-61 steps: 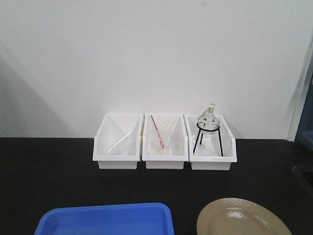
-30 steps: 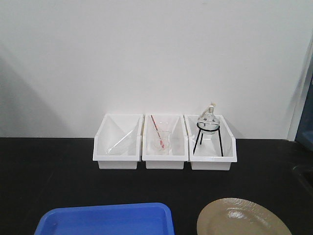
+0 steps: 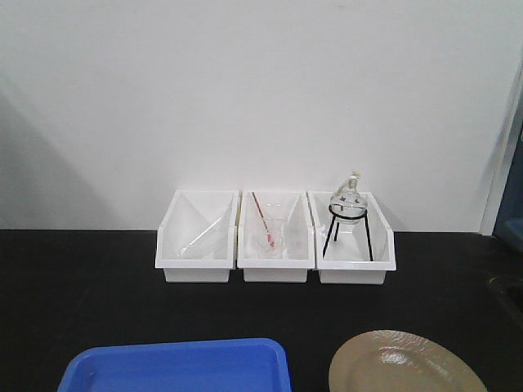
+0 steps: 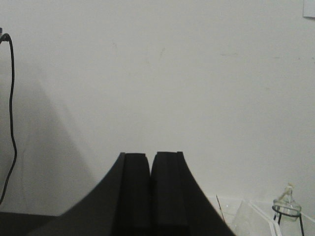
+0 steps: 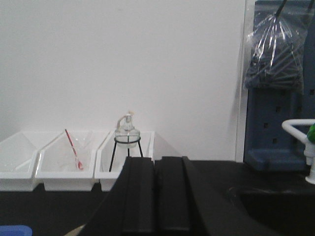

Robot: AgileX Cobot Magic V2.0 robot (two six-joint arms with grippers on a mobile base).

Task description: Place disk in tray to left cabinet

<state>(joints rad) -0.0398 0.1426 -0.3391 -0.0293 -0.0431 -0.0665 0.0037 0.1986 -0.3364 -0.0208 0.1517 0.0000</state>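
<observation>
— Disk (image 3: 404, 365) lies on the desk (image 3: 82, 278), right of the tray (image 3: 176, 365); pick-up not begun.
— Closed and empty, both left gripper (image 4: 150, 162) and right gripper (image 5: 155, 164). Right one should open, then reach its rim.

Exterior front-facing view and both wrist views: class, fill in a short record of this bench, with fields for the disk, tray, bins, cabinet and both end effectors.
disk: tan disk on the black table, right of the tray, apart from it, cut off by the frame edge
tray: blue tray, visible part bare
bins: three white bins in a row by the wall; the right one holds a glass vessel on a tripod
cabinet: dark blue, in view at the right
left end effector: shut, holding nothing
right end effector: shut, holding nothing
</observation>
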